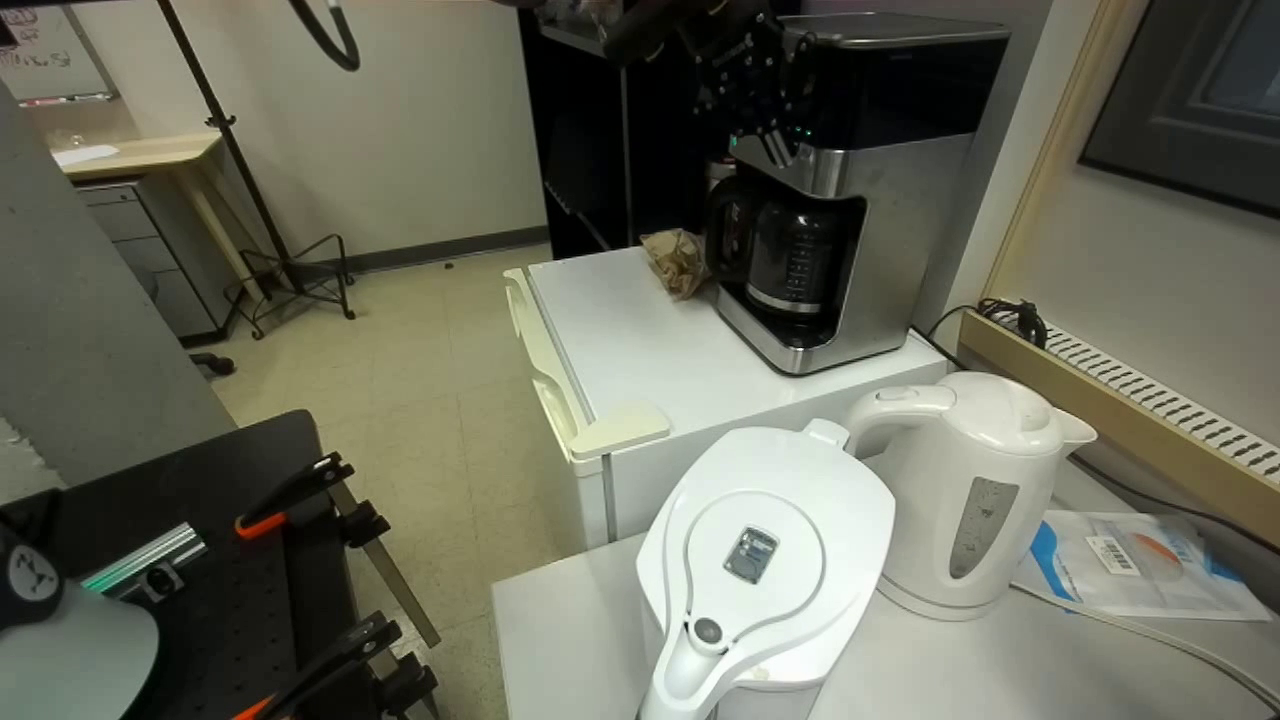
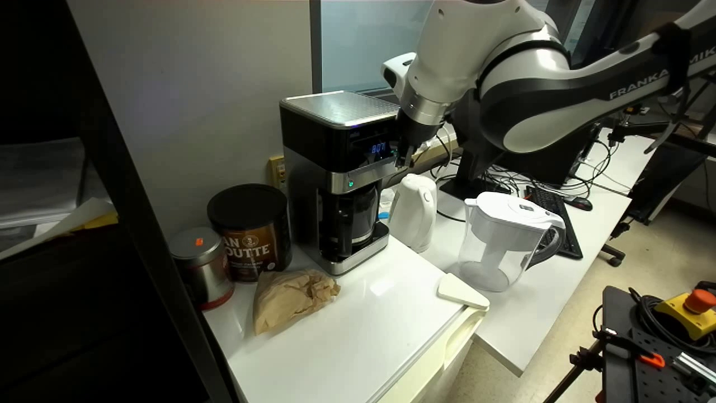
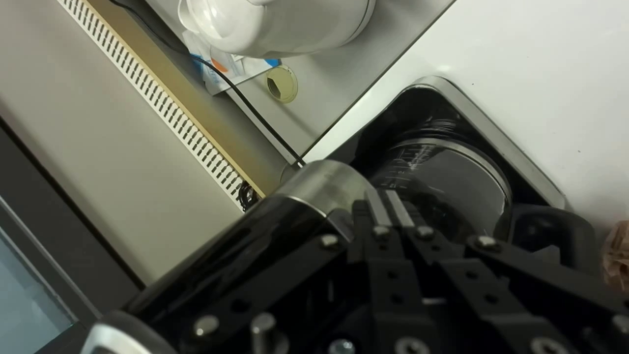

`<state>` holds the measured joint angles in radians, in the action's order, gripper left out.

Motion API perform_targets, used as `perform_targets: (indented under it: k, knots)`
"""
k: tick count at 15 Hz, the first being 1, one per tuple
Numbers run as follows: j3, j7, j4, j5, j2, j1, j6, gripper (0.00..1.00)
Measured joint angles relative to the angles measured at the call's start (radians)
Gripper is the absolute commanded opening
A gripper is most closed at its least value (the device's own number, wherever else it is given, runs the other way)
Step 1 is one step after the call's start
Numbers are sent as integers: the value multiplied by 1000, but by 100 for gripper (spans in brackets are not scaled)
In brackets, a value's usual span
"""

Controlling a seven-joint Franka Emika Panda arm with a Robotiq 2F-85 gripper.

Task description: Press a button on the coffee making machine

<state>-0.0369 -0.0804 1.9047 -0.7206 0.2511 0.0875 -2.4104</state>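
White fridge top, coffee maker standing on it. Gripper at the coffee maker's front, near its lit display, closed up, holding nothing. Contact unclear. Looks like final line-up for the press. Next: settle on the button (can't single it out), short straight push, without shoving the coffee maker.

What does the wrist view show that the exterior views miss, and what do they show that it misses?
Only the wrist view: a round yellowish fitting beside the plastic packet.

Only the exterior views: the white water-filter jug, in both; in an exterior view, a lit blue display and a yellow box.

Shared: the coffee making machine, its glass carafe, the white kettle, the end effector, that plastic packet and the brown paper bag, cut off at the wrist view's edge.
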Motion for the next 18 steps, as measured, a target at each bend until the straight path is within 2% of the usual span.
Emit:
perform_targets:
  k: [5, 10, 18]
  knots:
    - [-1, 0, 44, -56, -30, 13, -28, 2]
    - [-6, -5, 167, -133, -122, 23, -76, 3]
    - [-18, -6, 324, -204, -249, 22, -79, 2]
